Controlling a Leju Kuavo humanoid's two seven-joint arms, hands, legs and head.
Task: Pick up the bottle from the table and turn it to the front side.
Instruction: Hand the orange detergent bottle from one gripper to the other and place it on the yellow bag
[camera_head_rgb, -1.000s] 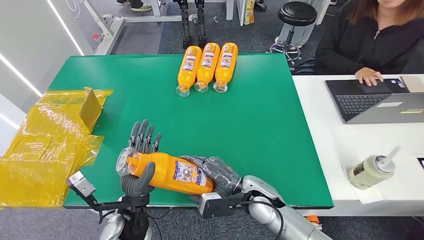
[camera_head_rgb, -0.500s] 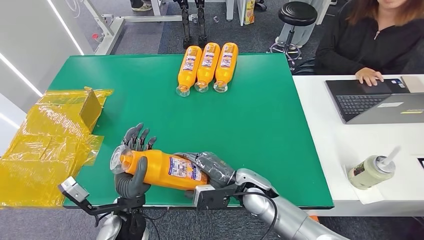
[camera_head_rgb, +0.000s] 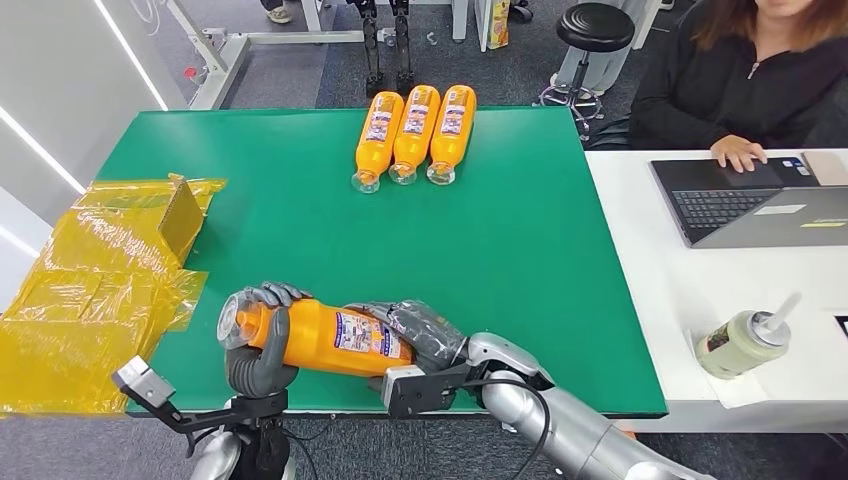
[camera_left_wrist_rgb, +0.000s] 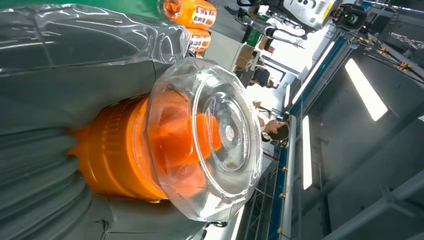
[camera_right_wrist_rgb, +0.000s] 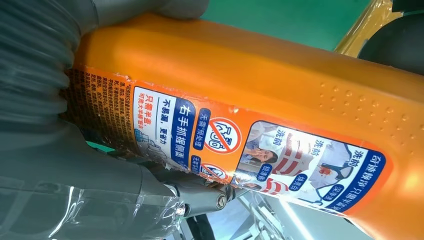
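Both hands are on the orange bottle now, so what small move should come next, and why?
Probably close the left hand on the bottle's neck and let go with the right hand. The label facing up shows warning icons and fine print, and it matches the labels on the three far bottles, so the front side is already up.

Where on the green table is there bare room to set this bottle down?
The wide green stretch between the three bottles at the far edge and the held bottle is bare, as is the table's right half toward the laptop. The left edge is crowded by yellow plastic.
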